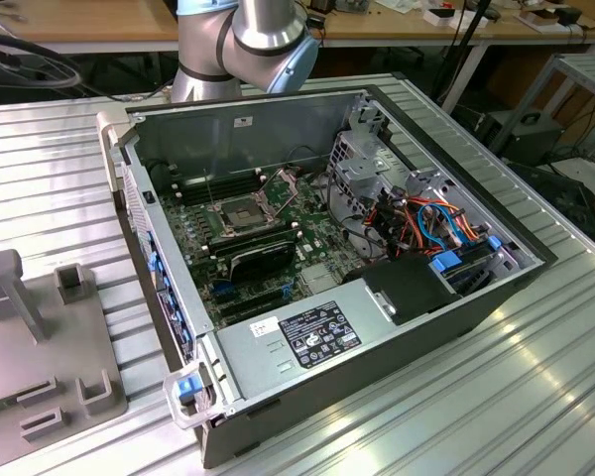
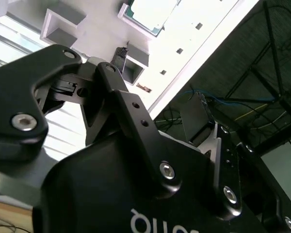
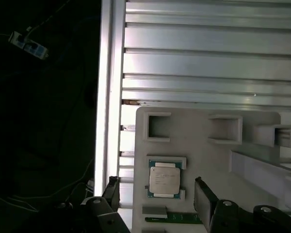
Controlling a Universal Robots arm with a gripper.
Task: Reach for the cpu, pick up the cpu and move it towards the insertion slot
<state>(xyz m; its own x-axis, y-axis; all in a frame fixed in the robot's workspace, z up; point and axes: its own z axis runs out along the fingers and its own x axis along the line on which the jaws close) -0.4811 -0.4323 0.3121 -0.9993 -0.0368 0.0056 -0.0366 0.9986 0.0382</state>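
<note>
The cpu (image 3: 165,180), a small square chip with a dull silver face, lies flat in a holder on the grey fixture plate (image 3: 199,145). In the first wrist view my gripper (image 3: 157,196) hovers over it, open. Its two black fingers (image 3: 203,199) stand wide apart on either side of the chip without touching it. In the second wrist view the cpu (image 2: 145,13) is a bright square with a green edge beyond the gripper's black linkage. The insertion slot (image 1: 236,212), a silver frame with a dark centre, sits on the motherboard inside the open computer case (image 1: 456,297).
The grey fixture plate (image 1: 40,337) with upright holders lies on the ribbed aluminium table at the exterior view's left, beside the case. Inside the case are a black expansion card (image 1: 263,256), a drive cage (image 1: 362,169), coloured cables and a power supply (image 1: 307,337). The table edge (image 3: 106,97) runs near the fixture.
</note>
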